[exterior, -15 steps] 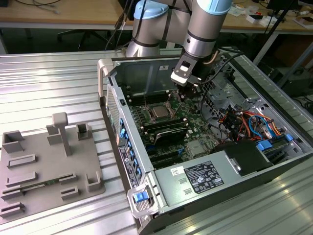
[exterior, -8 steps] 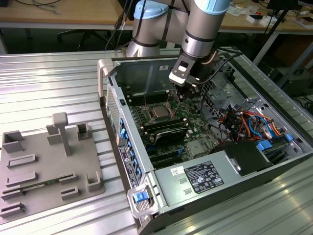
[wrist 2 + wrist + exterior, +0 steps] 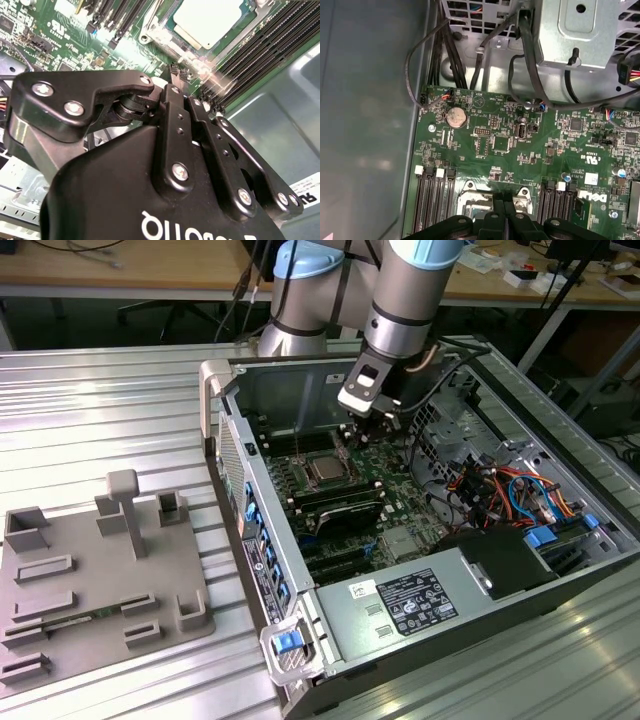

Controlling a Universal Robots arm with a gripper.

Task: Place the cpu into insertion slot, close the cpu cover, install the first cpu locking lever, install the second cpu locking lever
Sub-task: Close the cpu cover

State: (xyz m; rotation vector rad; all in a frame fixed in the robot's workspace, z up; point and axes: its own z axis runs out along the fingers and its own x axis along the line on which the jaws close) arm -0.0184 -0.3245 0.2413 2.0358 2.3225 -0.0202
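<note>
The cpu [image 3: 328,469] already lies seated in the insertion slot [image 3: 310,470] near the middle of the green board. In the second wrist view the cpu cover [image 3: 159,35] appears to stand raised beside the chip's silvery top, so I judge only the first step done and closing the cover to be the step in hand. The levers themselves are too thin to make out with any certainty. Just to the exterior view's right of the socket, the tool [image 3: 378,428] hangs low over the board. In both wrist views its fingers are clenched together with nothing between them, and whether the tip touches anything cannot be told. Working a locking lever afterwards calls, I think, for a narrow closed tip set squarely on a slim wire arm. It would need a short, controlled sideways-and-down push, and little room is left for error beside the socket frame. Around this, starting from the exterior view's left, a grey fixture tray [image 3: 100,580] with moulded holders rests on the ribbed metal worktop [image 3: 120,410], well apart from the work. Next comes the open computer case [image 3: 235,455], whose raised side wall hems in the board. The long black memory slots [image 3: 335,508] run close beside the socket and crowd any sideways travel. To the right of the tool, a tangle of coloured cables [image 3: 510,490] and a metal drive cage [image 3: 580,30] stand near the arm's wrist and could snag it. The power supply [image 3: 420,600] sits nearest the exterior camera, clear of the socket.
</note>
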